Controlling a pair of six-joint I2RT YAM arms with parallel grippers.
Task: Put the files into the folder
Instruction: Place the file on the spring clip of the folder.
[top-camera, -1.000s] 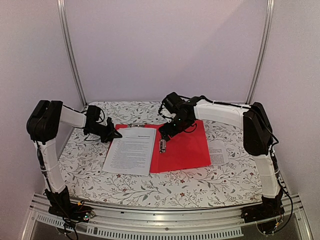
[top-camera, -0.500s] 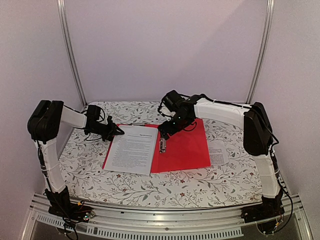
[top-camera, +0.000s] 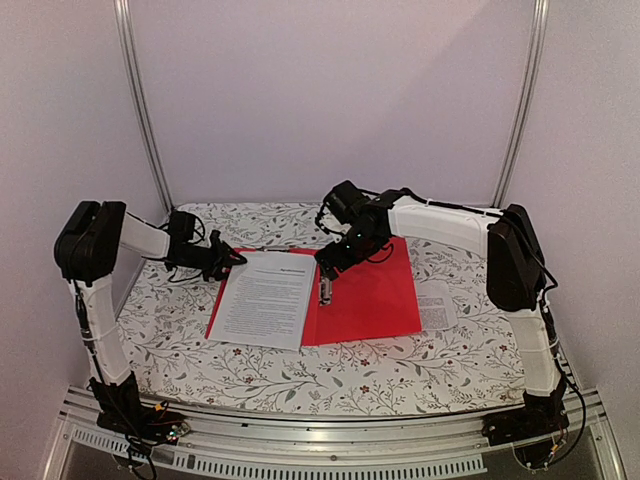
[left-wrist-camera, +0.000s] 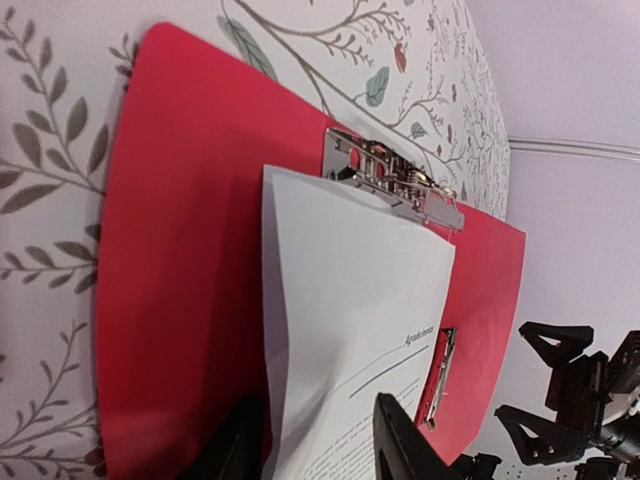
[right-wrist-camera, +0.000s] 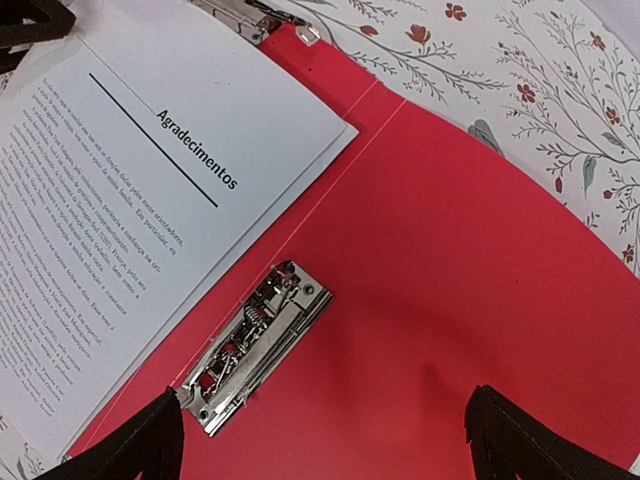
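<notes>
The red folder (top-camera: 375, 295) lies open on the table, and the files (top-camera: 265, 297), white printed sheets, rest on its left half. My left gripper (top-camera: 228, 258) is at the sheets' far left corner. In the left wrist view its jaws (left-wrist-camera: 320, 445) stand apart, open, with the buckled paper edge (left-wrist-camera: 350, 320) between them above the red cover (left-wrist-camera: 190, 250). My right gripper (top-camera: 328, 272) hovers wide open over the folder's spine, its jaws (right-wrist-camera: 330, 440) either side of a metal clip (right-wrist-camera: 255, 350). The sheets (right-wrist-camera: 140, 200) lie left of that clip.
Another metal clip (left-wrist-camera: 395, 180) sits at the folder's far edge, at the sheets' top. One more printed sheet (top-camera: 437, 303) lies on the floral tablecloth (top-camera: 380, 375) to the right of the folder. Frame posts (top-camera: 140, 100) stand at the back corners.
My left gripper's jaws have opened at the sheets' corner, and the sheets have shifted slightly right and settled onto the folder's left half. The right arm has barely moved.
</notes>
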